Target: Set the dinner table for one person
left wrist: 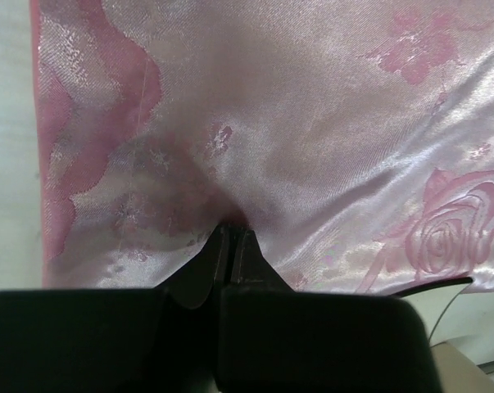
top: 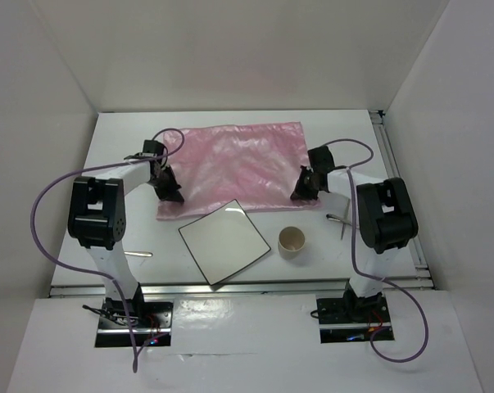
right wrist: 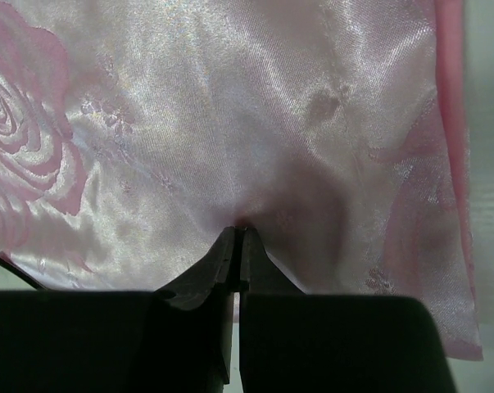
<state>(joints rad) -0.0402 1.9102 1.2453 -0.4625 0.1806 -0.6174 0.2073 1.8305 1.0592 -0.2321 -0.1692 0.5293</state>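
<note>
On the white desk [top: 107, 147], my left end effector [left wrist: 233, 237] and right end effector [right wrist: 238, 237] each pinch the spread pink cloth [top: 238, 160] closed-fingered; plate [top: 224, 241] and cup [top: 292, 241] seemingly await placing.

Both arms reach forward, angled inward, left gripper [top: 169, 193] and right gripper [top: 301, 195] each pinched tight on the cloth [top: 238, 160].

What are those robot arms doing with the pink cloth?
The left gripper and right gripper are each pinched shut on the cloth's near edge, one toward each side. The cloth lies spread on the table. A plate and a cup sit nearer the arms.
</note>
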